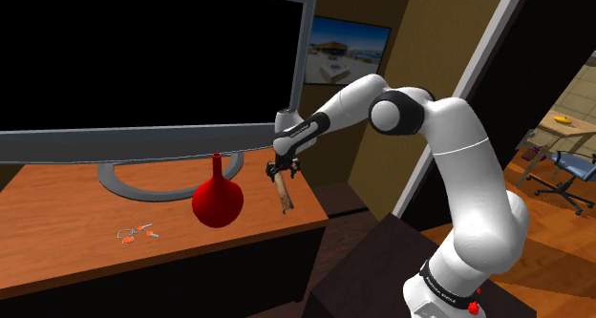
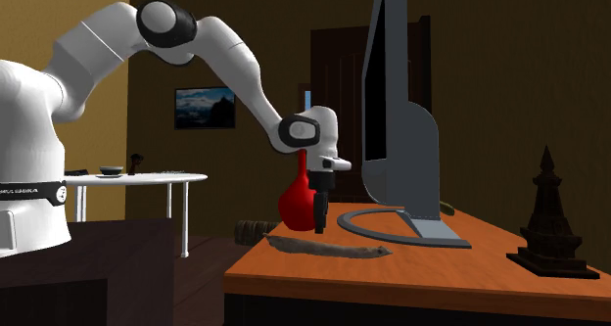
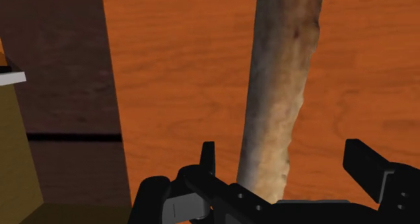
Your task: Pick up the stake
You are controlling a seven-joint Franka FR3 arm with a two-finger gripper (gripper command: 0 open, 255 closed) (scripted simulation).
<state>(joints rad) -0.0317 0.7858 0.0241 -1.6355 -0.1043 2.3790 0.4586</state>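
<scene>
The stake (image 3: pixel 283 88) is a long, rough, pale-brown piece of wood lying flat on the orange-brown wooden table (image 3: pixel 175 68), close to its edge. It also shows as the stake (image 1: pixel 284 195) in the shoulder view and as the stake (image 2: pixel 323 246) in the second exterior view. My black gripper (image 3: pixel 284 157) hangs just above it, pointing down. The fingers stand apart on either side of the stake, and neither one touches it. In the outside views the gripper (image 1: pixel 284 170) and gripper (image 2: pixel 320 216) sit a short way over the wood.
A red round-bellied vase (image 1: pixel 218 201) stands right beside the gripper. Behind it is a large dark monitor (image 1: pixel 143 58) on a curved grey foot (image 1: pixel 158 184). Small orange bits (image 1: pixel 138 233) lie on the table (image 1: pixel 57 221). A dark pagoda figure (image 2: pixel 551 216) stands at the table's other side.
</scene>
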